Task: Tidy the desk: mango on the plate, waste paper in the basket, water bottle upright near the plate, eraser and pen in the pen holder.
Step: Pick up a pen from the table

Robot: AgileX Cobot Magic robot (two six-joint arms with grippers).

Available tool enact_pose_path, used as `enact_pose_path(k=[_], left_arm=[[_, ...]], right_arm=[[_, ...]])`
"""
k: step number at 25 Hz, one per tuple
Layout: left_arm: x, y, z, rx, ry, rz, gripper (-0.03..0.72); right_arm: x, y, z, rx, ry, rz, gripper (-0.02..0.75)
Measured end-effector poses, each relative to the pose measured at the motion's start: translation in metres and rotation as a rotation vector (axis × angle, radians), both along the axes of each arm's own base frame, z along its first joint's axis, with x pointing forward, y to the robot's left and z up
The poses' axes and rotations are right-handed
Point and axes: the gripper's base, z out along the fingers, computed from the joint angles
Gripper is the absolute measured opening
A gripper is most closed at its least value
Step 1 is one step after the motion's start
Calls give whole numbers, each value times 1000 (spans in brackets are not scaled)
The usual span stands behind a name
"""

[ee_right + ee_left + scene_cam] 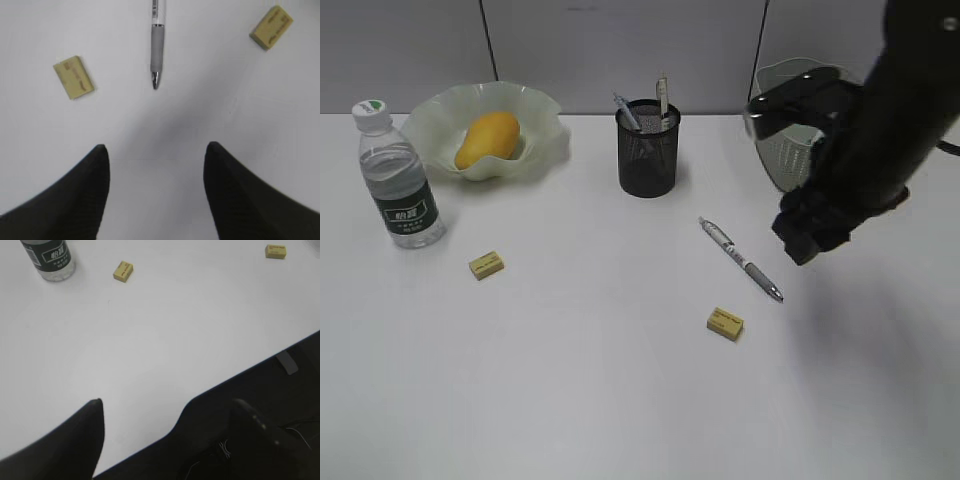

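While the mango (487,139) rests in the plate (542,140), the right gripper (156,165) hovers spread and empty above the pen (157,45) lying between two erasers (74,76) on the desk (570,380); the left gripper (167,412) is likewise spread.

mango (487,139) in plate (545,115) — bottle (399,176) left, pen (741,259) right

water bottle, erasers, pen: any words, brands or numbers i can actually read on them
None can be read as text.
Water bottle: pale characters on its dark label, too blurred to read.
Left eraser: faint dark printing, too small.
Right eraser: faint dark printing, too small.
Pen on the desk: tiny marks on its white barrel, unreadable.
Nothing visible on the plate, pen holder or basket.
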Motion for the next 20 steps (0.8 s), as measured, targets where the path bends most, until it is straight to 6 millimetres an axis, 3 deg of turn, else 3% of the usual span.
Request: enact_pose_path(k=[6,11,15,20], left_arm=[[0,0,0,0,0,0,580],[0,0,0,-1,0,0,580],[0,0,0,-1,0,0,580],[0,0,0,0,0,0,573]], right_arm=[[62,28,-27,-29,88,14,477],[99,42,-43,10,94,5,477],[115,48,-65,6,121,3,478],[120,50,-101,-21,199,-2,457]])
